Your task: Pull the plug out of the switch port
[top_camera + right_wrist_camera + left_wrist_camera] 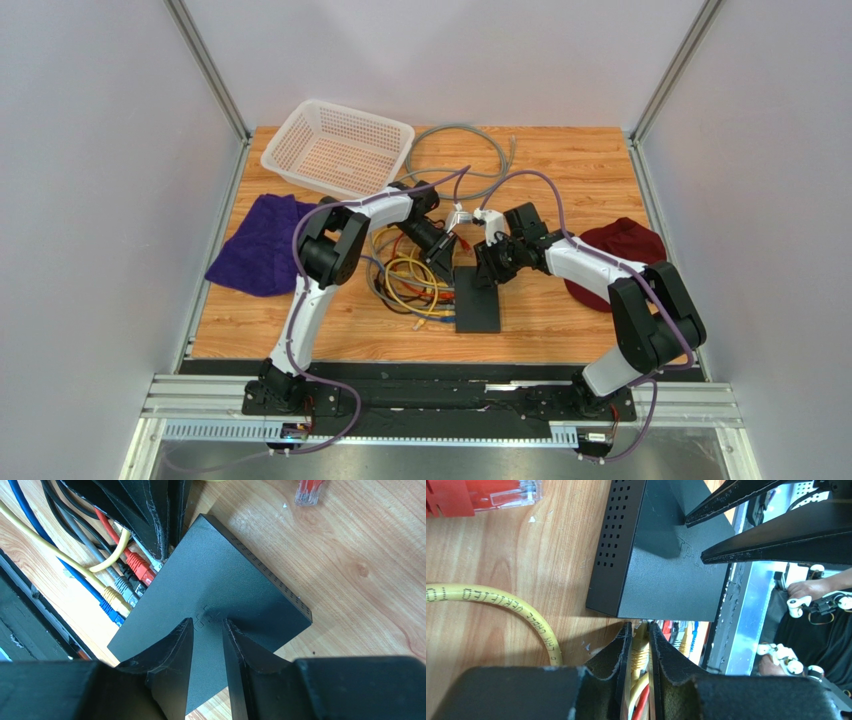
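Observation:
The switch (476,298) is a flat black box lying on the wooden table, with several cables plugged along its left edge. In the left wrist view my left gripper (640,630) is shut on a yellow plug (640,655) right at the edge of the switch (661,555); whether the plug sits in the port is hidden. My right gripper (207,625) stands open with its fingertips on the top of the switch (215,580) and nothing between them. Red (140,567), grey (125,586), yellow (114,597) and blue (107,611) plugs line the edge beside the left fingers (160,515).
A tangle of coloured cables (410,280) lies left of the switch. A loose red plug (491,495) rests on the wood. A white mesh basket (340,148) and a grey cable coil (460,160) sit at the back, a purple cloth (258,245) left, a dark red cloth (620,255) right.

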Available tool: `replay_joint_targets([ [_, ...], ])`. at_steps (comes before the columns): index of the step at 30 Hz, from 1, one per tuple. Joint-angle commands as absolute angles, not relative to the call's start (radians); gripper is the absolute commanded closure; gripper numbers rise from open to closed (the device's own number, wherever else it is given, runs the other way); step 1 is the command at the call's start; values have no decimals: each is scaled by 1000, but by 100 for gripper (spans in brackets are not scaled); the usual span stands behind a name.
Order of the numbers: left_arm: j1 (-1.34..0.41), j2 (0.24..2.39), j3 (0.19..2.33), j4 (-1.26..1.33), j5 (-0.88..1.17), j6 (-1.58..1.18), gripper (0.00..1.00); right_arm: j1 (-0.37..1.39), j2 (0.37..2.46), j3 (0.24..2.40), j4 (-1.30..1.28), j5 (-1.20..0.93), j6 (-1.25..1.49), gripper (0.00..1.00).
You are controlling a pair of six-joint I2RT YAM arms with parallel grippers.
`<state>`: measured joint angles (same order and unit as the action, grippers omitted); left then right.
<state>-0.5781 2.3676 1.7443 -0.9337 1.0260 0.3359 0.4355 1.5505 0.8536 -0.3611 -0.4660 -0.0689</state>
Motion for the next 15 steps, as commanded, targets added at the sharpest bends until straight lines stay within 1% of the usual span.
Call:
replay_joint_targets([
  [1,-583,2384,1782,-1002,965,405,100,434,1574,862,-388,-440,-94,65],
  [5,-584,2387,1821,-1009,947,397,100,434,1580,867,-390,-442,-94,65],
  [11,-578,2370,1726,-1025,927,439,100,434,1563,859,-387,-434,-92,65],
  [15,-549,2378,1782,-1118,940,518,100,434,1562,859,-385,-434,-92,65],
])
